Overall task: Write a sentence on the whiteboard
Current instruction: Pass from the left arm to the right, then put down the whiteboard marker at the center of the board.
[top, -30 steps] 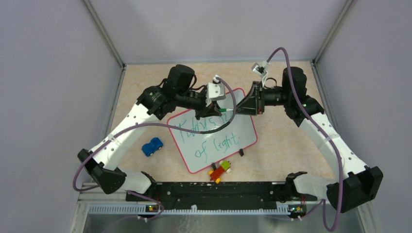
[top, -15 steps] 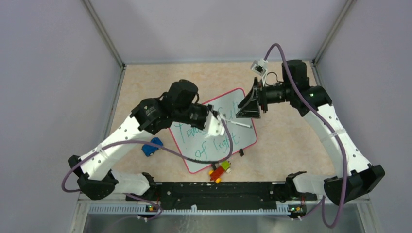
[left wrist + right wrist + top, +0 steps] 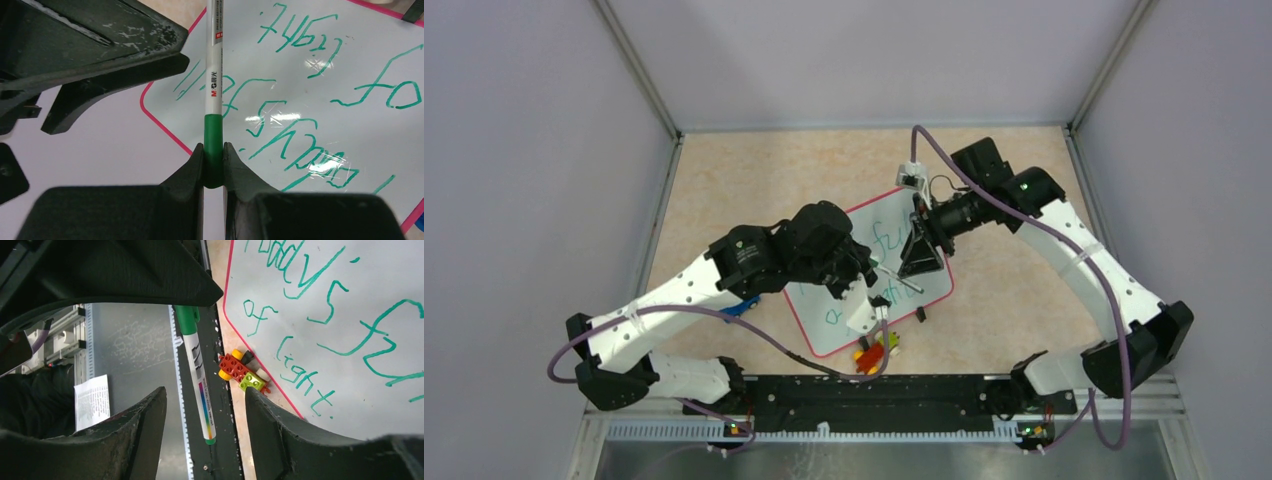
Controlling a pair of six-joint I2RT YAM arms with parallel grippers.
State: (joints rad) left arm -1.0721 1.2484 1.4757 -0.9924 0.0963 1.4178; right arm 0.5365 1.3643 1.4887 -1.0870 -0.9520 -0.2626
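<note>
Whiteboard (image 3: 932, 286) lies mid-table w/ green sentence (image 3: 327, 302) in two lines, lower one reading "of light." L gripper (image 3: 213, 165), over board's middle, pinches green end of a marker (image 3: 214, 75). R gripper (image 3: 204, 392), over 3 o'clock side, is spread wide, marker showing between its fingers.

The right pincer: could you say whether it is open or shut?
Open: right pincer stands wide, fingers clear of the marker between them.
</note>
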